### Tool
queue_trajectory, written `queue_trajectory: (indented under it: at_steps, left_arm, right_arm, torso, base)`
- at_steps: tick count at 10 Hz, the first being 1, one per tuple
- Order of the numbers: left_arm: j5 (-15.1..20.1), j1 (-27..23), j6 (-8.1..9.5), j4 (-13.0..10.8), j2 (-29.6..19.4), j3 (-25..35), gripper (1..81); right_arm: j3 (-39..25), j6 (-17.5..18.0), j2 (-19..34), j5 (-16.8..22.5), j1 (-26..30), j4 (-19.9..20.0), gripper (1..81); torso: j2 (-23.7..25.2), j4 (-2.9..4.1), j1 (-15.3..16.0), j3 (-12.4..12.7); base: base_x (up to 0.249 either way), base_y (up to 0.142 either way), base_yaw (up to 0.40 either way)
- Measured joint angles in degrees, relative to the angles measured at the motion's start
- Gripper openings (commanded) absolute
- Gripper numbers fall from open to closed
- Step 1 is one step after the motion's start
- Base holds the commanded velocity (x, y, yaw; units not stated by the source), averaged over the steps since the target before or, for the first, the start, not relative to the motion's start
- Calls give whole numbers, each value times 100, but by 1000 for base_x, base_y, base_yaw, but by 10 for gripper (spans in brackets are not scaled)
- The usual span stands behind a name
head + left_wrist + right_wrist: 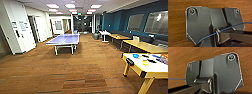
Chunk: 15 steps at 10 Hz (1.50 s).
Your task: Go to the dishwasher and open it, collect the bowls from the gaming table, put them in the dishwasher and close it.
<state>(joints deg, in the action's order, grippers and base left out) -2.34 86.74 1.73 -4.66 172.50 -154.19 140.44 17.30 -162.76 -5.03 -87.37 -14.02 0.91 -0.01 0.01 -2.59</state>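
Head view puts your gaming counter (152, 68) low on the right, its long axis running away to the right, with the blue bowl (136, 55) and the yellow-green bowl (145, 62) on its white top. That favours your right arm. Both wrist views look down at a wood-grain surface; neither end effector's state can be told.

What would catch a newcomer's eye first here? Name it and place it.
The blue ping-pong table stands mid-room on the brown floor. Near right, the white-topped gaming table with yellow edge carries a blue bowl and a yellow-green bowl. A teal wall runs along the right.
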Motion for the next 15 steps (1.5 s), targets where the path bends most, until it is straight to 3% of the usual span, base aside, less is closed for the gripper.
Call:
queue_trajectory:
  at_steps: [15]
  left_arm:
    - [0, 15, 0, -2, 35, 0, 811]
  right_arm:
    - [0, 0, -15, -2, -23, -1, 811]
  torso:
    - [0, 0, -1, 0]
  base:
    - [241, 0, 0]
